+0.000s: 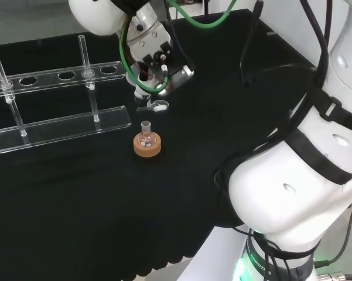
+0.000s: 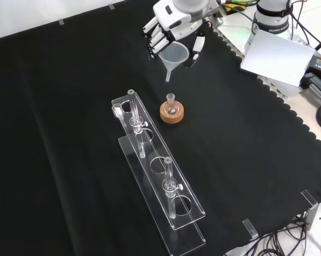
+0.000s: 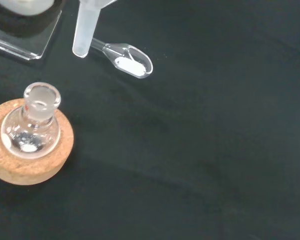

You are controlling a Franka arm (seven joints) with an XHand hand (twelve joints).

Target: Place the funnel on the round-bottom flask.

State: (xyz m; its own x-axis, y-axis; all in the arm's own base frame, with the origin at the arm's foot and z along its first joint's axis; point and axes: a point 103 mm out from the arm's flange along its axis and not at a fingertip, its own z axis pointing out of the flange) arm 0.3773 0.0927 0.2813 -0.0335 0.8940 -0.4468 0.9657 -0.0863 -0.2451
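Above the desk (image 2: 69,106), I saw the clear funnel (image 2: 174,57) held up, its spout pointing down, short of the round-bottom flask (image 2: 171,106). That flask sat upright in its cork ring (image 2: 171,113), white bits inside. My hand (image 2: 168,26) had its fingers (image 2: 156,41) curled round the funnel's rim. A clear scoop (image 3: 130,60) with white powder lay nearby.

I see a clear plastic test-tube rack (image 2: 159,184) standing on the black cloth (image 2: 53,133), with glass tubes (image 2: 168,173) upright in it. A small clear spoon (image 3: 129,59) holding white powder lies flat on the cloth.
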